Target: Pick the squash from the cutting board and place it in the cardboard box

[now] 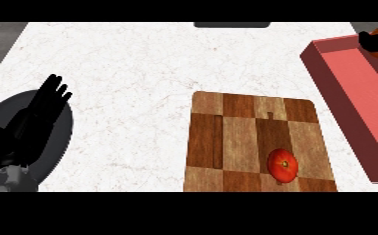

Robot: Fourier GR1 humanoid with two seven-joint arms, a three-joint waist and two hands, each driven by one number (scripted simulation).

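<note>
My left hand (46,104) rests at the counter's (125,69) left edge, fingers straight, holding nothing. My right hand (369,41) shows only a dark bit at the right edge; can't tell its fingers. One red squash (283,165) near the cutting board's (236,134) near-right corner. One reddish box (332,79) along the counter's right edge.

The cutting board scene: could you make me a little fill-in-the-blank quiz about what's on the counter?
1. The red squash lies on the wooden ____.
2. The reddish box stands at the view's ____ edge.
3. The left hand rests open at the view's ____ edge, touching nothing.

Missing words: cutting board; right; left
</note>
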